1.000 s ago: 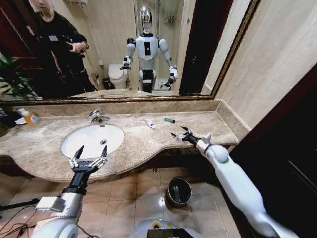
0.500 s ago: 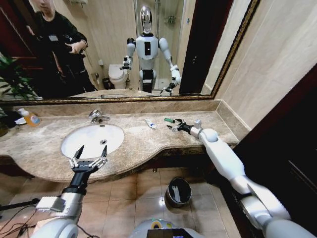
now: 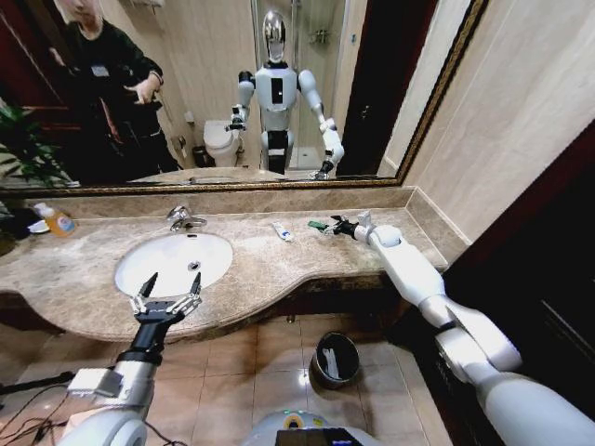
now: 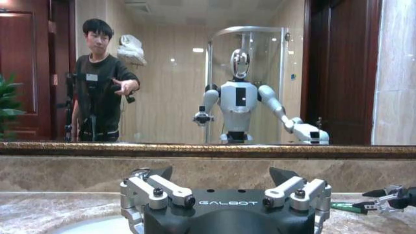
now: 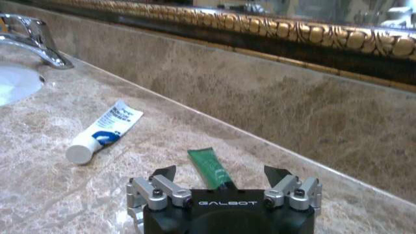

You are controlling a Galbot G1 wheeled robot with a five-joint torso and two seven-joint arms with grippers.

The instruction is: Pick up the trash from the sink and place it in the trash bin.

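Observation:
Two bits of trash lie on the marble counter right of the sink (image 3: 139, 275): a small white tube (image 3: 282, 231) (image 5: 104, 132) and a little green piece (image 3: 317, 225) (image 5: 209, 168). My right gripper (image 3: 332, 226) (image 5: 221, 171) is low over the counter at the green piece. It is open, with a finger on each side of the piece's near end. My left gripper (image 3: 172, 283) (image 4: 221, 173) hangs open at the counter's front edge before the basin, holding nothing. The trash bin (image 3: 336, 359) stands on the floor below the counter.
A chrome tap (image 3: 183, 218) (image 5: 32, 34) rises behind the basin. An orange-labelled soap bottle (image 3: 58, 220) stands at the far left of the counter. A gold-framed mirror (image 3: 232, 93) and a marble backsplash close off the back. A wall bounds the counter's right end.
My right arm has swung from the counter's front right toward the back, bringing its open gripper up to the green piece. The left arm has not moved.

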